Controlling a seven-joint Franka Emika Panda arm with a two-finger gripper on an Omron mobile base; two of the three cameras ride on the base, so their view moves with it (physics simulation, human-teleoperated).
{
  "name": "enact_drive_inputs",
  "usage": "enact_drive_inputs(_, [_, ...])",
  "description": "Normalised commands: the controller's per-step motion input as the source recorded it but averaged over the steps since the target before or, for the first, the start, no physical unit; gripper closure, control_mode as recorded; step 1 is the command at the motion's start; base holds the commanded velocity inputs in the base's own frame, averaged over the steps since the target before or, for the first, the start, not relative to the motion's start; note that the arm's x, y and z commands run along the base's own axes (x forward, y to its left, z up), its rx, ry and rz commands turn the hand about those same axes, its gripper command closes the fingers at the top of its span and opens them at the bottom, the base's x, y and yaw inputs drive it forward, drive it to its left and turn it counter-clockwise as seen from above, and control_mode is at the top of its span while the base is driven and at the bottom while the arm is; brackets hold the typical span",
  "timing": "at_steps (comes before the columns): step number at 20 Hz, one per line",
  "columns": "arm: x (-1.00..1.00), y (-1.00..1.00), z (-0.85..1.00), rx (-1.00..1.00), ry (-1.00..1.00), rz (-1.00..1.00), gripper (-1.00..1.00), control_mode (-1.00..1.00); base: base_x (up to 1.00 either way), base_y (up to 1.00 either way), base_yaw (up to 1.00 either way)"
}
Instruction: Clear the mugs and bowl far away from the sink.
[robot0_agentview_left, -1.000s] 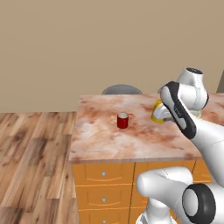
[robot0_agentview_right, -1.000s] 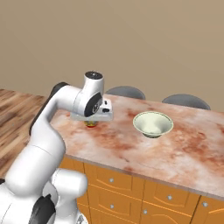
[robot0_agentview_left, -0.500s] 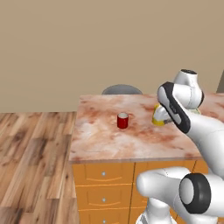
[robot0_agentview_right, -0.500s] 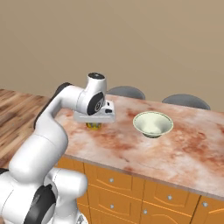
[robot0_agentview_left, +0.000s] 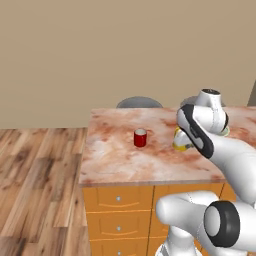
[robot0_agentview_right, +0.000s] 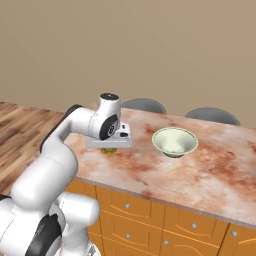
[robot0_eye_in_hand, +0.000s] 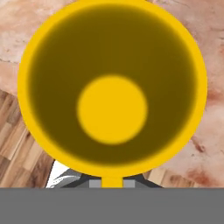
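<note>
A plain tan wall (robot0_agentview_left: 100, 55) runs behind the marbled reddish counter (robot0_agentview_left: 115, 160), which sits on orange drawers (robot0_agentview_left: 117, 200) with small round knobs. Wood plank flooring (robot0_agentview_left: 35, 185) spreads at nine o'clock, and two grey chair backs (robot0_agentview_right: 210, 116) rise at twelve o'clock.

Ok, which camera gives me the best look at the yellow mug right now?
The hand view: the yellow mug is seen straight down its mouth, with rim and inner floor clear. In the left base view the mug peeks out beside the arm; in the right base view just a sliver shows under the hand.
</note>
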Motion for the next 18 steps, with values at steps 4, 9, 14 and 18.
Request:
enact_drive_inputs(4, [0.28, -0.1, -0.39, -0.01, 0.0, 0.0, 1.0, -1.0, 0.0, 0.0, 0.0])
enact_drive_inputs(9, [0.21, -0.08, -0.42, 0.0, 0.0, 0.0, 1.0, -1.0, 0.0, 0.0, 0.0])
enact_drive_inputs(14, [0.05, -0.13, -0.32, 0.0, 0.0, 0.0, 1.0, -1.0, 0.0, 0.0, 0.0])
enact_drive_inputs(18, [0.06, -0.13, -0.29, 0.0, 0.0, 0.0, 1.0, -1.0, 0.0, 0.0, 0.0])
